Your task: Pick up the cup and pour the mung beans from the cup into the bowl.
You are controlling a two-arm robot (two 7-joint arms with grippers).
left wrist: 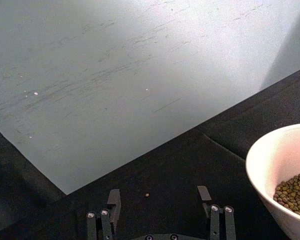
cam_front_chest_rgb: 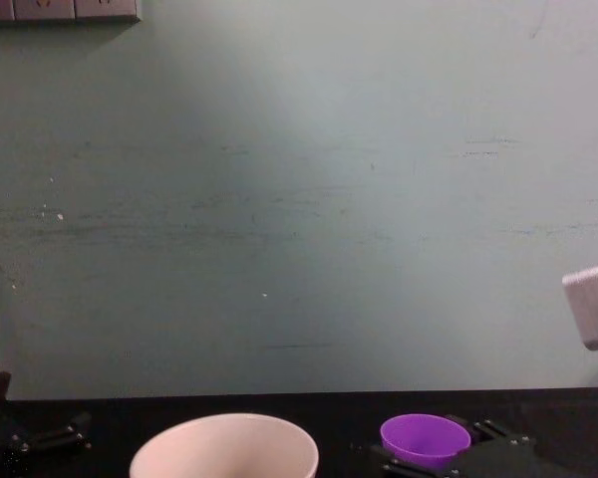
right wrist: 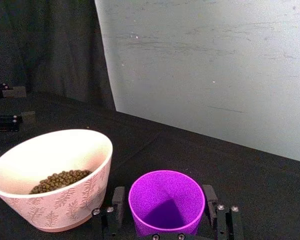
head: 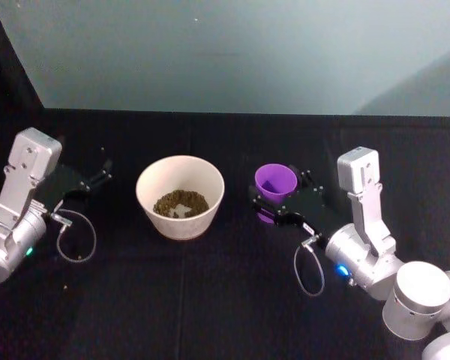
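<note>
Two fingers of the right gripper (right wrist: 165,220) bracket the empty purple plastic cup (right wrist: 166,206), apparently releasing it, beans already in the cream bowl (right wrist: 52,184) alongside.

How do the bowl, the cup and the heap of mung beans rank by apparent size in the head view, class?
1. The bowl, clearly widest.
2. The cup, standing upright between the right gripper's open fingers.
3. The heap of mung beans inside the bowl looks wider than the cup's mouth but the cup looks taller, so I won't rank these two apart.

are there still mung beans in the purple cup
No, in the right wrist view the cup shows a bare purple inside, while the beans lie in the bowl.
</note>
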